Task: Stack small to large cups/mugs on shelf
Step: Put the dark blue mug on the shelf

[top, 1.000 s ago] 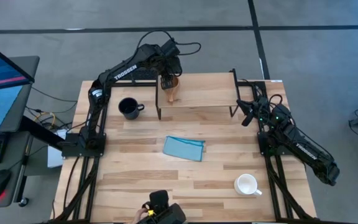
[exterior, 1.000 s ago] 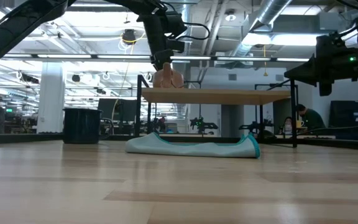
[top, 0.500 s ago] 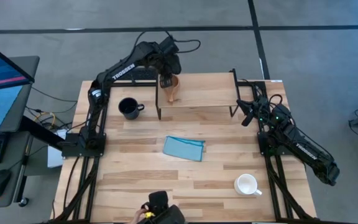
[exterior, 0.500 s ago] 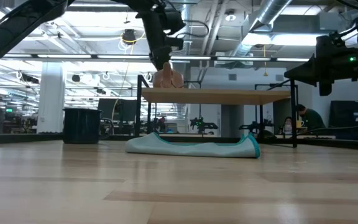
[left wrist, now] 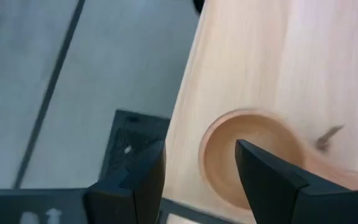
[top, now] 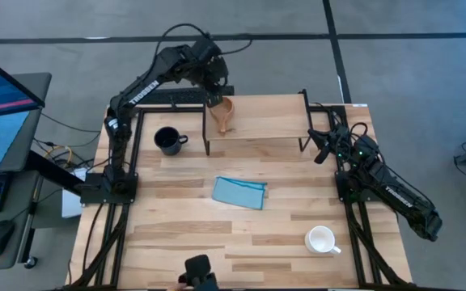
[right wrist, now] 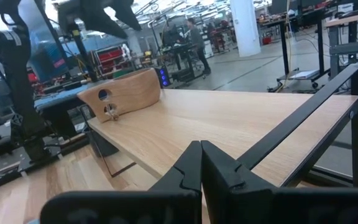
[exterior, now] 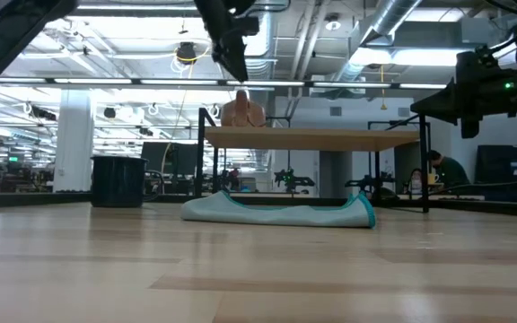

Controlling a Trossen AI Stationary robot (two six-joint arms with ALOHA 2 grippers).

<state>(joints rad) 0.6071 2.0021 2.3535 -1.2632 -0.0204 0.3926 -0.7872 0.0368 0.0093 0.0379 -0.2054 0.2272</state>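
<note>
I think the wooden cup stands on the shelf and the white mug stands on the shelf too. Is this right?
Not quite. The wooden cup is on the shelf, but the white mug stands on the table, near the right arm's base. The high view shows it.

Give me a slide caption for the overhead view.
Left gripper open above the wooden cup on the shelf; navy mug and white mug wait on the table.

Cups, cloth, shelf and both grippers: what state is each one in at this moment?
Wooden cup: upright on the shelf, free of any grip.
Shelf: holds only the wooden cup, near its left end.
Navy mug: upright on the table, left of the shelf.
White mug: upright on the table, front right.
Cloth: folded flat, mid-table.
Left gripper: jaws open, above the wooden cup.
Right gripper: jaws shut, empty, by the shelf's right end.
</note>
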